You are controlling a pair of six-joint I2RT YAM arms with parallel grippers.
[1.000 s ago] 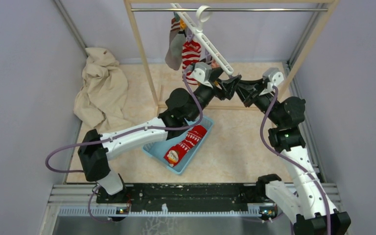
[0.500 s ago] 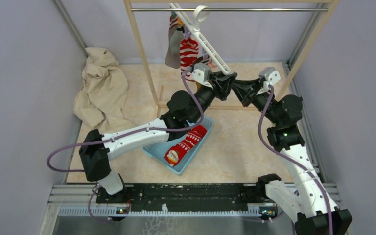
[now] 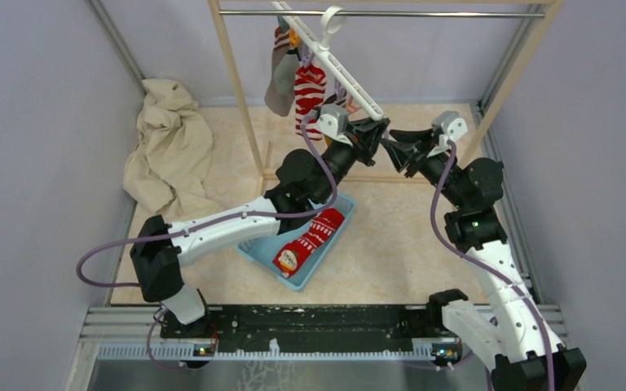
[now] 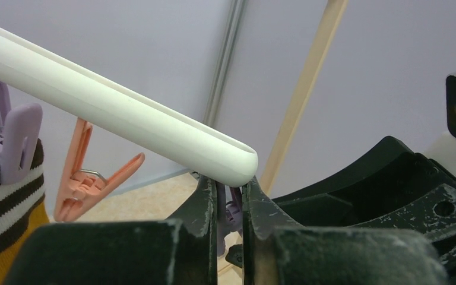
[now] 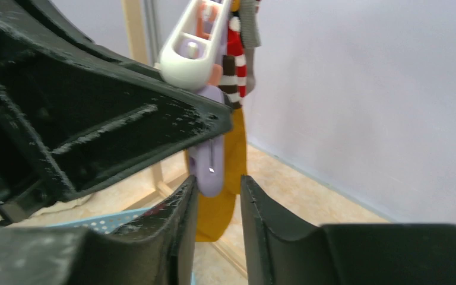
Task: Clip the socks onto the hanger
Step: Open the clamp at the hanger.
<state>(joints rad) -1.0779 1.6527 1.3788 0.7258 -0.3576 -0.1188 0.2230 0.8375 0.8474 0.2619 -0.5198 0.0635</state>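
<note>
Seen from above, the tilted hanger (image 3: 338, 69) hangs on the rail (image 3: 416, 14) while the red patterned sock (image 3: 310, 240) lies in the blue basket (image 3: 254, 247); in the left wrist view the left hand (image 4: 230, 190) is clamped on a purple peg (image 4: 228, 217) under the hanger's end; in the right wrist view the right hand (image 5: 217, 190) has its fingers apart at that peg's tip, with the yellow sock (image 5: 231, 148) hanging behind.

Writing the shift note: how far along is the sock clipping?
Done: the mustard sock looks pegged to the hanger. In hand: the left gripper is shut on a purple peg under the hanger's lower end; the right gripper stands open beside it, empty. Left: the red patterned sock lies in the blue basket, unclipped.
</note>
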